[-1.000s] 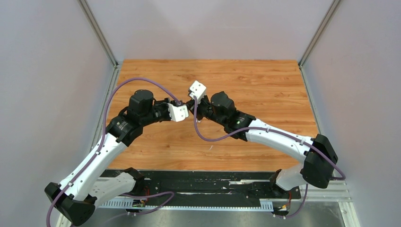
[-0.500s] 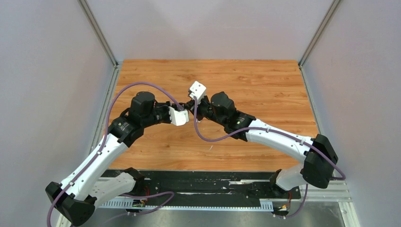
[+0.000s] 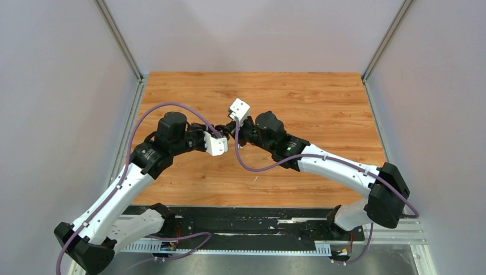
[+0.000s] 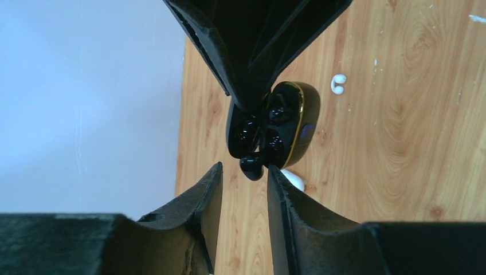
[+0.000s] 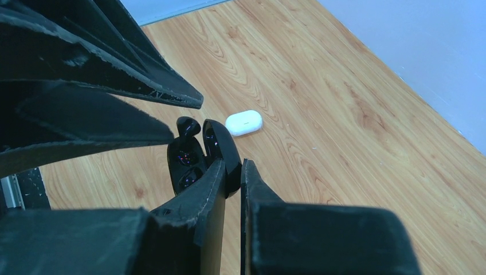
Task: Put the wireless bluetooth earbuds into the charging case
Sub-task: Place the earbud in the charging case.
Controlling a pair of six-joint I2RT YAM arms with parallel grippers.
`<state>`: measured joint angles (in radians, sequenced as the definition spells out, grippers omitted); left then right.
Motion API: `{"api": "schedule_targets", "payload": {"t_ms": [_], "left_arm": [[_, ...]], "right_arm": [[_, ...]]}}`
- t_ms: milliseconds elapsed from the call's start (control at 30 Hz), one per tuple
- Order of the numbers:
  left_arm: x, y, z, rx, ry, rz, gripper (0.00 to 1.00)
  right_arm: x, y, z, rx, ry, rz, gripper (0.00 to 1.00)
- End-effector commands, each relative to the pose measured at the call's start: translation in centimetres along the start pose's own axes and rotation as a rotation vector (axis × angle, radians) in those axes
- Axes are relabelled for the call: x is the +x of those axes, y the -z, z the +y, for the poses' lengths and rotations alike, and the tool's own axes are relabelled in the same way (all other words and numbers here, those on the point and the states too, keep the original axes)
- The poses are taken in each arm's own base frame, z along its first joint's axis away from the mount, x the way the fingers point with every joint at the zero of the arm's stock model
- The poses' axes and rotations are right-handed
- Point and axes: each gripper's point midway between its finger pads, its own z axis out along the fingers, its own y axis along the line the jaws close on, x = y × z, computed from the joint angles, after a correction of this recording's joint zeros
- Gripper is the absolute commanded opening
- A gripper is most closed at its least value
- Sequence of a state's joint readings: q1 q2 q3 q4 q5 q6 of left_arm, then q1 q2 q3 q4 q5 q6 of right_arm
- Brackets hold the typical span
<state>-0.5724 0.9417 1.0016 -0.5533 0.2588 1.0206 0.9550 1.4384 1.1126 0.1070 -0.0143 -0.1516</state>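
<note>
Left wrist view, nearest first: the left gripper (image 4: 243, 168) has its two black fingers parted, and it grips nothing. A black earbud (image 4: 252, 166) sits between the fingertips, with a clear gap between it and the left finger. That earbud juts past the near edge of the black charging case (image 4: 288, 123), which hangs open with a gold rim around its body. Glossy dark shapes fill the case's wells, but whether a second earbud lies there I cannot tell.

Beyond the case, the other arm's fingers come in from the top of this view and meet it. In the right wrist view the right gripper (image 5: 233, 164) is almost closed, pinching the edge of one half-shell of the case and holding it above the wooden table (image 5: 344, 143).

Farther off, a white earbud (image 4: 338, 83) lies alone on the wood, well apart from the black case. A white case (image 5: 243, 122) rests shut on the table just past the held one. From the top external view, the left arm (image 3: 123, 189) and right arm (image 3: 338, 166) meet over the table's middle.
</note>
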Motion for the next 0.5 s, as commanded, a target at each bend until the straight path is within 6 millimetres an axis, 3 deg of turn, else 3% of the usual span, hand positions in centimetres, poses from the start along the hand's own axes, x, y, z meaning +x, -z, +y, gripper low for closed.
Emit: {"api": "schedule_targets", "payload": {"t_ms": [0,233,333,467], "left_arm": [[-1.9,0.8,0.5,0.006,-0.022,-0.074,0.46],[-1.7,1.1,4.3,-0.147,0.076,-0.018,0.64],[-1.9,2.2,6.0,-0.215,0.132,-0.001,0.69],[-2.5,4.1,6.9,-0.25,0.232,0.001,0.74]], "right_arm": [[-3.6,0.7,0.1,-0.004,-0.002,-0.109,0.0],[-3.4,0.8,0.0,0.0,0.003,-0.109,0.0],[-3.5,0.8,-0.2,0.008,0.005,-0.111,0.0],[-3.4,0.8,-0.6,0.02,0.007,-0.109,0.0]]}}
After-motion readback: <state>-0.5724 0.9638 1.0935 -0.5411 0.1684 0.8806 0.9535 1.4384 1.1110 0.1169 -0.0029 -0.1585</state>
